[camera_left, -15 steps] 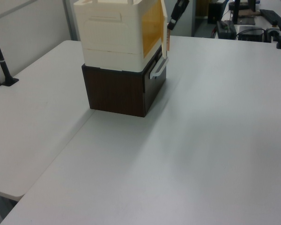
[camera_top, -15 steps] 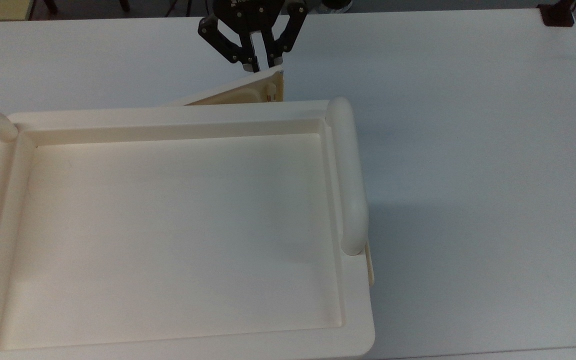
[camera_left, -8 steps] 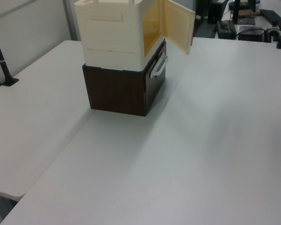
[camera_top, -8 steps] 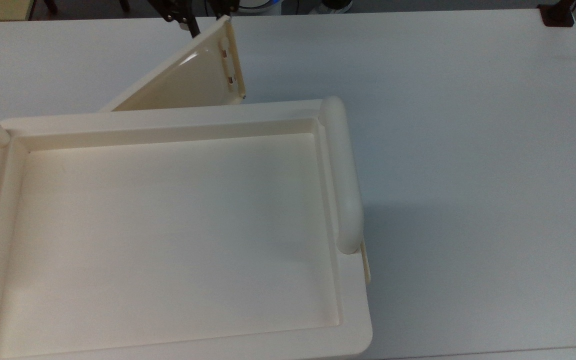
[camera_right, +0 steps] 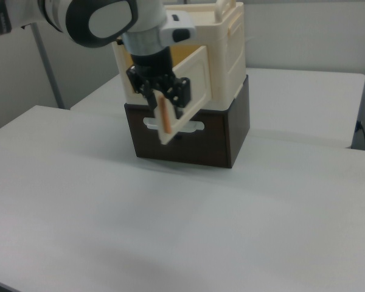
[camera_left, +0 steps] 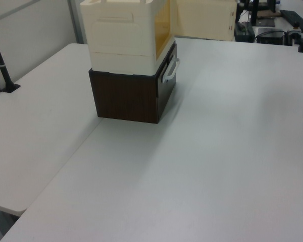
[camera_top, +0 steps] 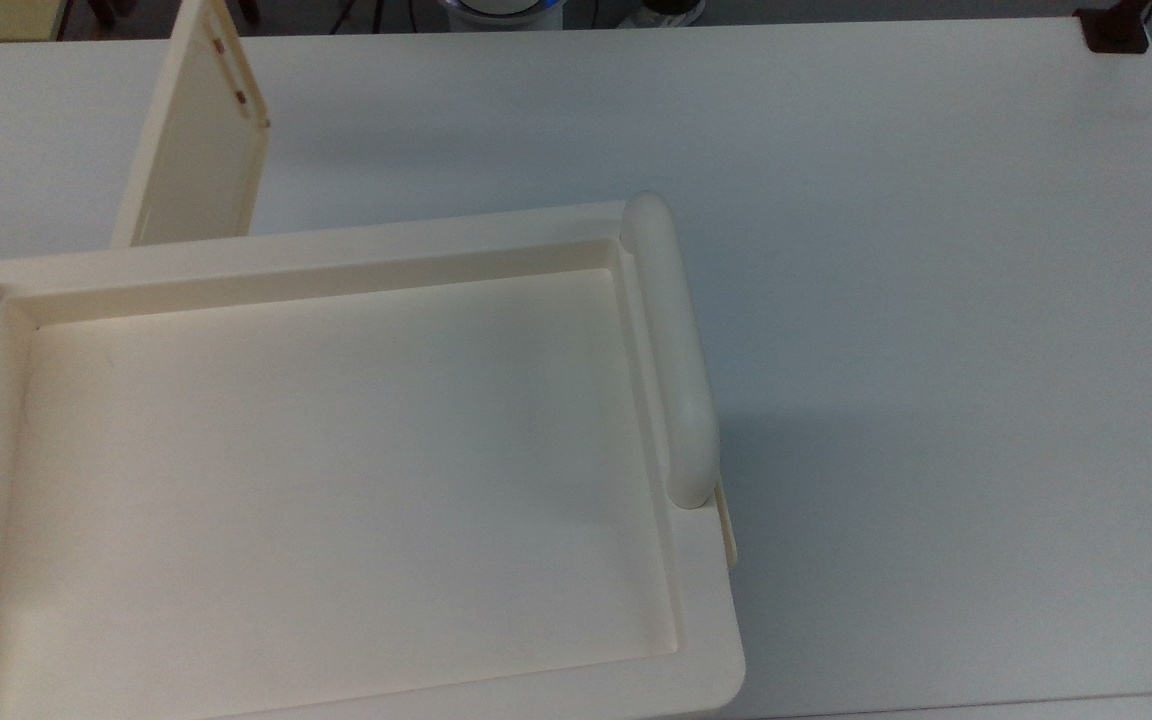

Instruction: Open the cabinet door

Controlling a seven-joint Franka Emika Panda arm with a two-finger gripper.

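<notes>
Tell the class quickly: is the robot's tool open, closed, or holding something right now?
Tool: open, and opening further, at the free edge of the cabinet door, which stands swung open.

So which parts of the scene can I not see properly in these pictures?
- Inside of the cabinet: in the left view the opening shows as a narrow yellowish strip.
- Cabinet door: its upper corner is cut by the top view's edge.
- Tool: in the right view the door's edge crosses it, hiding part of it.
</notes>
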